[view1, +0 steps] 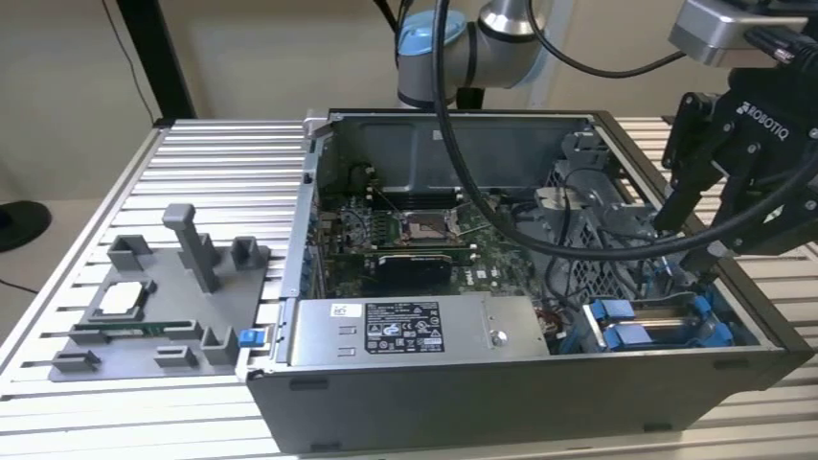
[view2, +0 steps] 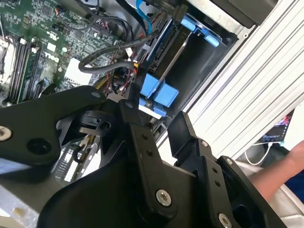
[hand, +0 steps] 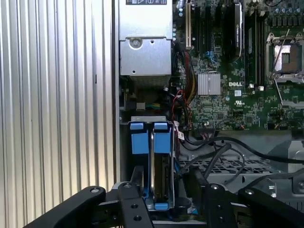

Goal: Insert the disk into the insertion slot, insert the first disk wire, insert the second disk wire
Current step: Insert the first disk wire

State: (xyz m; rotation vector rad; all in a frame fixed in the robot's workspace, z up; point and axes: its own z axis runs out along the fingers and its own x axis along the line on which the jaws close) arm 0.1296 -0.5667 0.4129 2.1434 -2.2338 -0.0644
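To the exterior view's right of the power-supply box (view1: 402, 331), the disk (hand: 157, 171) stood on edge in the insertion slot (view1: 611, 264), seemingly seated, its blue tabs (hand: 149, 142) toward that box. Farther from the box, the gripper (view1: 691, 240) hung above, jaws spread and empty, probably to straddle the disk.

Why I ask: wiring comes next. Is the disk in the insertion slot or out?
In: the disk sits inside the insertion slot, its blue bracket between the slot's walls; full seating cannot be told.
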